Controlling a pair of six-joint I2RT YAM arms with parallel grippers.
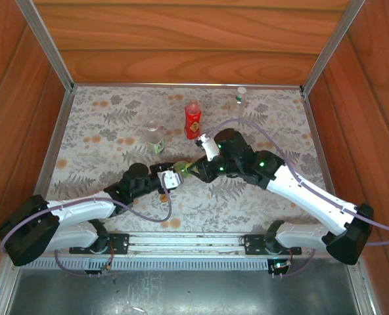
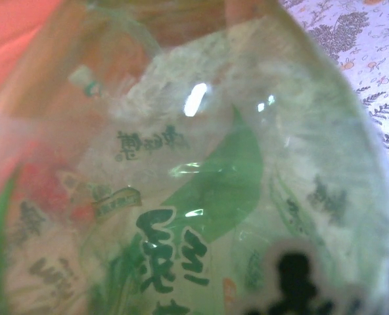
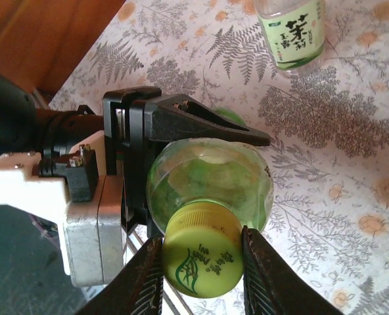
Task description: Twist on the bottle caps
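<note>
Left jaws are clamping the green bottle point(image 3: 211, 178) while right jaws are pinching its yellow-green cap point(image 3: 201, 259): this capping is looking underway, unfinished.

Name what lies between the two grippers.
Right wrist view: a green plastic bottle with a round yellow-green plastic cap. The left gripper clamps its body; the right gripper pinches the cap.

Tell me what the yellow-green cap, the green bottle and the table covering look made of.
The yellow-green cap looks like opaque moulded plastic, faintly shiny, with a ribbed edge and printed leaf logo. The green bottle seems thin tinted plastic, glossy and see-through, with bright highlights. The table covering is probably printed cloth or vinyl, matt; its weave cannot be made out.
</note>
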